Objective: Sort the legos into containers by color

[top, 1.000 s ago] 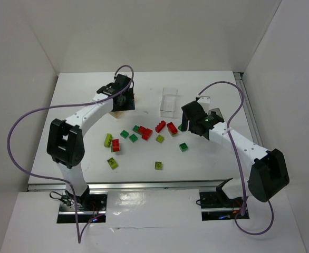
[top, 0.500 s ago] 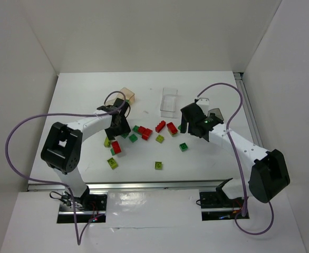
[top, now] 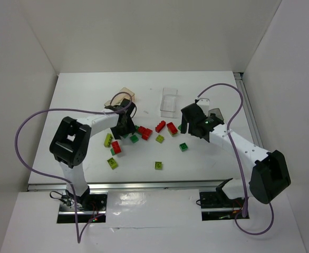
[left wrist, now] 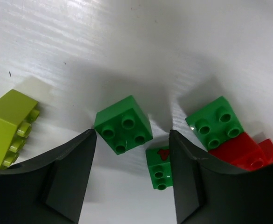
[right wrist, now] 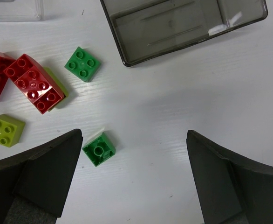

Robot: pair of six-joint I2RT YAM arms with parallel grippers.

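A: At left gripper point(left wrist: 132, 140): jaws partway open, nothing held; dark green brick point(left wrist: 123, 123) between tips, clear of the right one. Anything cut off?
B: Yellow-green brick point(left wrist: 8, 126) at frame edge; red brick point(left wrist: 248, 151) behind right finger. At right gripper point(right wrist: 134, 140): fully open, empty, small green brick point(right wrist: 99, 149) by left finger. Grey tray point(right wrist: 174, 28) clipped at top.
A: Arms?
B: Left arm point(top: 94, 120) folded inward, wrist low over scattered legos point(top: 144, 132); tan tray point(top: 124, 90) partly hidden beyond. Right arm point(top: 239, 142) reaching between clear tray point(top: 169, 100) and grey one.

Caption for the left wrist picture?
Open left fingers flank a green lego; another green lego, a yellow-green lego and red legos lie nearby.
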